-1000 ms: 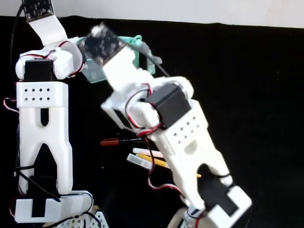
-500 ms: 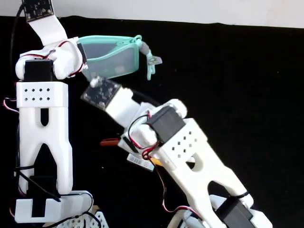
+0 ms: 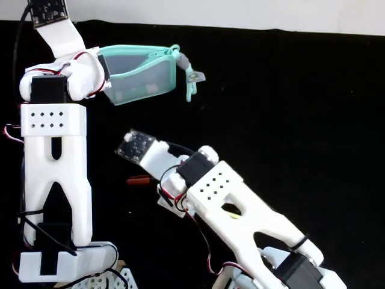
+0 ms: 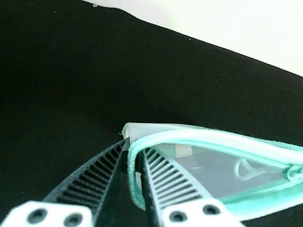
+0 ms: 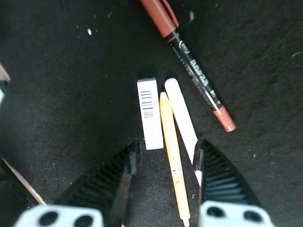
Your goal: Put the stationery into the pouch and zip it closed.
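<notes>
Black cloth covers the surface (image 3: 313, 132), with a strip of pale wall (image 3: 240, 12) along its far edge. At the left of the high view stands the left arm. Its left tool (image 4: 133, 146) is clenched on one end of the pouch (image 3: 142, 75), with the ribbed fingers (image 4: 163, 177) pressed on either side of the mint-green rim. The pouch is a translucent case with mint trim and is held up over the far left of the surface, stretching away from the arm towards the middle. In the left wrist view its two zipper edges stand apart. The zipper pull (image 3: 191, 76) hangs off the end of the pouch away from the tool.

Nearer the middle and closer to the front, the right arm leans low over the stationery. The right tool (image 5: 166, 147) is released, fingers spread wide and gripping nothing. Between them, flat on the cloth, lie a white eraser (image 5: 149, 113) with a barcode, an orange pencil (image 5: 171, 151) and a white stick (image 5: 182, 118), side by side and nearly touching. A pen (image 5: 189, 61) with a red-brown cap lies slanted just beyond them, and its cap end (image 3: 138, 179) shows beside the arm in the high view, well apart from the pouch.
</notes>
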Motion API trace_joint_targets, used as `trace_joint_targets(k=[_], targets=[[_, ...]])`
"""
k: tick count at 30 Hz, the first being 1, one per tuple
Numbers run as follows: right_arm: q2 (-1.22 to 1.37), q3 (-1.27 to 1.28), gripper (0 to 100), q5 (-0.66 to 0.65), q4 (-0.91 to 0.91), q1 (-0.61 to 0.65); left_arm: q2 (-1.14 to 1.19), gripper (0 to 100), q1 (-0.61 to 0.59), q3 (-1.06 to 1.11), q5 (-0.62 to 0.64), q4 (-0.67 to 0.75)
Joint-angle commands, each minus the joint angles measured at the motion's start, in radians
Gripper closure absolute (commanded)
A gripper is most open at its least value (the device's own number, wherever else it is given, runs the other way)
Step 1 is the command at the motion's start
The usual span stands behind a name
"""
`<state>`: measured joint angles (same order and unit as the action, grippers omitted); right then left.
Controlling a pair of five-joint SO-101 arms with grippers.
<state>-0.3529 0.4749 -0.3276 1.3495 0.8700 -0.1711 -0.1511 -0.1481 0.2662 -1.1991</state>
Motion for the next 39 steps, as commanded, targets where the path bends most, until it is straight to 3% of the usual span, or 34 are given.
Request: trace_joint_targets(k=[1,18,39], targets=[[-0.024,0.015,81.1,-0.012,-0.031,0.007,-0.004,99,-0.002,-0.05,0.003,0.0],[0.117,0.099,81.1,-0.015,-0.202,0.082,-0.004,99,-0.002,-0.051,0.002,0.006],[0.312,0.11,81.1,-0.16,-0.412,0.079,-0.004,99,-0.002,-0.05,0.002,0.002]])
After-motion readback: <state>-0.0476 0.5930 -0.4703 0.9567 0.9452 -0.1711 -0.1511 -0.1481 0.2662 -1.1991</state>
